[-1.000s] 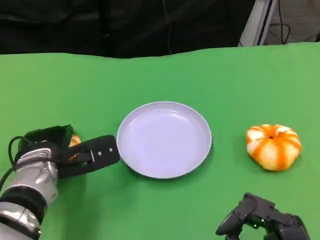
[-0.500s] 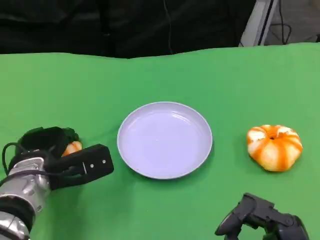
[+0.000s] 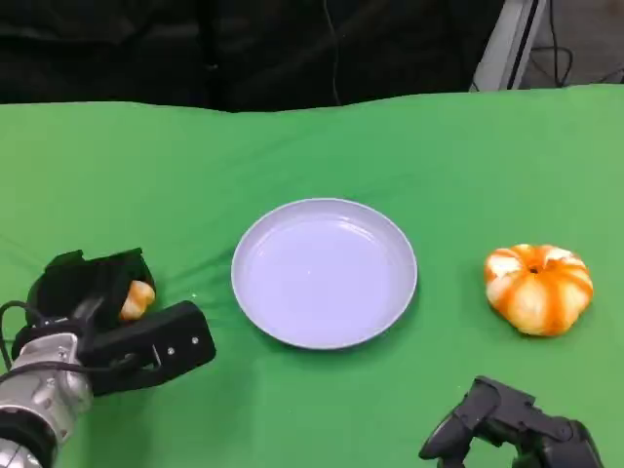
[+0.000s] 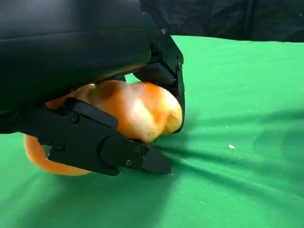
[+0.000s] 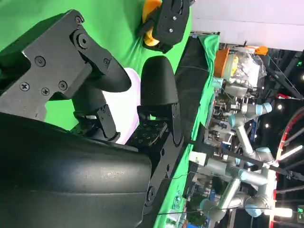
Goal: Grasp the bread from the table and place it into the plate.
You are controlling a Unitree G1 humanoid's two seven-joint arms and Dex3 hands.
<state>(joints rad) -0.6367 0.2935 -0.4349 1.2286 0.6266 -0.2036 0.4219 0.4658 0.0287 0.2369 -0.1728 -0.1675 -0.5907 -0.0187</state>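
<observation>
Two black hands are near the front edge of the green cloth-covered worktop (image 3: 468, 156), one toward each front corner. The left hand (image 3: 107, 317) grips a small, glossy orange-and-cream bread roll (image 3: 135, 298) near the left edge; in the left wrist view the roll (image 4: 137, 111) is clamped between black fingers (image 4: 109, 149) just above the cloth, a curved orange part showing beneath them. Between that hand and the round pale lavender plate (image 3: 324, 272) at the worktop's centre lies a narrow strip of bare green cloth. The plate is shallow, smooth and shiny, with a raised rim. Well to its right, near the right edge, sits a rounded orange-and-white striped pumpkin-shaped bun (image 3: 538, 288), apart from everything else. The right hand (image 3: 512, 429) is held above the cloth at the front right corner, fingers curled with nothing in them. Faint creases run through the cloth near the left hand.
</observation>
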